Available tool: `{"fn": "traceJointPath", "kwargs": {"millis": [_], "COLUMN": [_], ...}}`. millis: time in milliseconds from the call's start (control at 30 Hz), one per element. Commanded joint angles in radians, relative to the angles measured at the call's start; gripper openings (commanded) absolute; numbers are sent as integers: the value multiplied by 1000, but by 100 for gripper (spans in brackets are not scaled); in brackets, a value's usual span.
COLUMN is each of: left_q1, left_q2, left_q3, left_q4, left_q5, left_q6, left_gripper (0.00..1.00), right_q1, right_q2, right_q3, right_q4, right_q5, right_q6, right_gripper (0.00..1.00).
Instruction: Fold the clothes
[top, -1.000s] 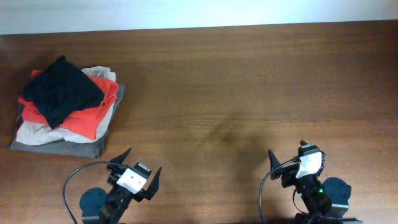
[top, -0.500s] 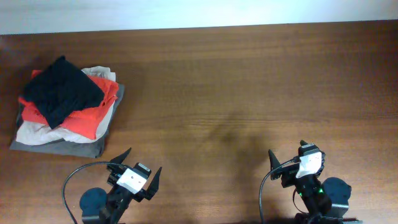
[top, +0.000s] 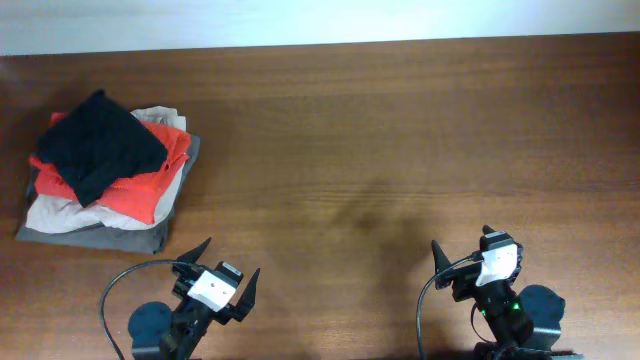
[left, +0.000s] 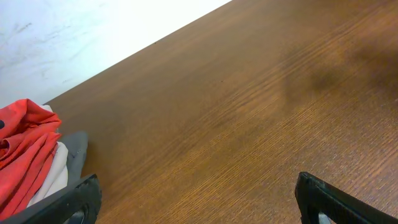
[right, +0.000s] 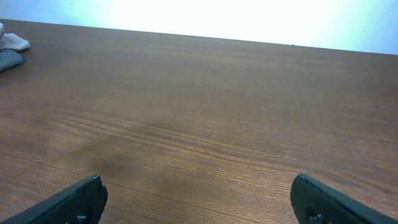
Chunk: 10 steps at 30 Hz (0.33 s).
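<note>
Both arms sit folded low at the near edge of the overhead view, well apart from each other. The left gripper (top: 232, 256) angles slightly to the right, its jaws spread wide. In its wrist view the two dark fingers (left: 68, 202) show only at the bottom corners. The right gripper (top: 461, 240) is likewise spread wide, its fingers (right: 74, 200) at the bottom corners of its own wrist view.

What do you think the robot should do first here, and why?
Probably reach the left gripper toward the black garment. It lies crumpled atop the pile on that arm's side, the right gripper sits farther off, both are open and empty, and the bare table offers room to spread it.
</note>
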Motion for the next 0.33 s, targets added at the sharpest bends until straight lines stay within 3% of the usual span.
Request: {"fn": "traceJointPath", "kwargs": {"millis": [0, 300], "left_q1": [-5, -5], "left_q2": [-11, -11], "left_q3": [-7, -7], "left_q4": [5, 5], "left_q5": [-5, -5], "left_q6": [-13, -12], "left_gripper": [99, 99], "right_q1": [-6, -6], "right_q2": [-8, -8], "right_q3": [-7, -7], "right_q4": [0, 0], "right_q5": [-8, -8], "right_q6": [11, 11], "right_gripper": [99, 99]}}
